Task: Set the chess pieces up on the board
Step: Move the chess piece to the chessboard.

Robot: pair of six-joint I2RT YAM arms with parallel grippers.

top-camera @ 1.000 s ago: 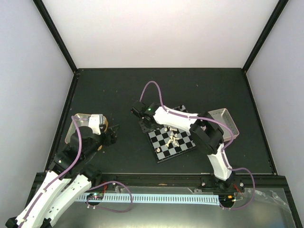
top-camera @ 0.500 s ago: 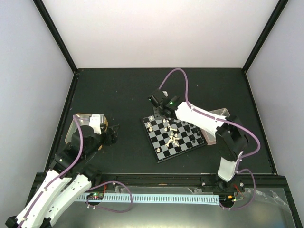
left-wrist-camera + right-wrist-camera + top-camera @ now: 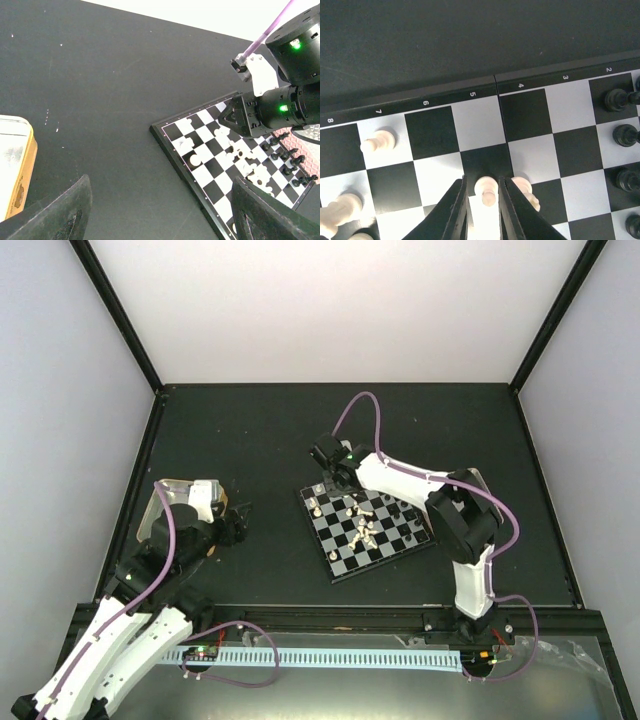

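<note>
Right gripper (image 3: 483, 182) straddles a cream pawn (image 3: 487, 192) on the board (image 3: 535, 150) — grip unclear.

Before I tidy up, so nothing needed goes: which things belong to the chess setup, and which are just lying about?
Job in hand: board, white pieces, black pieces, right gripper.
Lying about: metal tray, pinkish tray.
</note>
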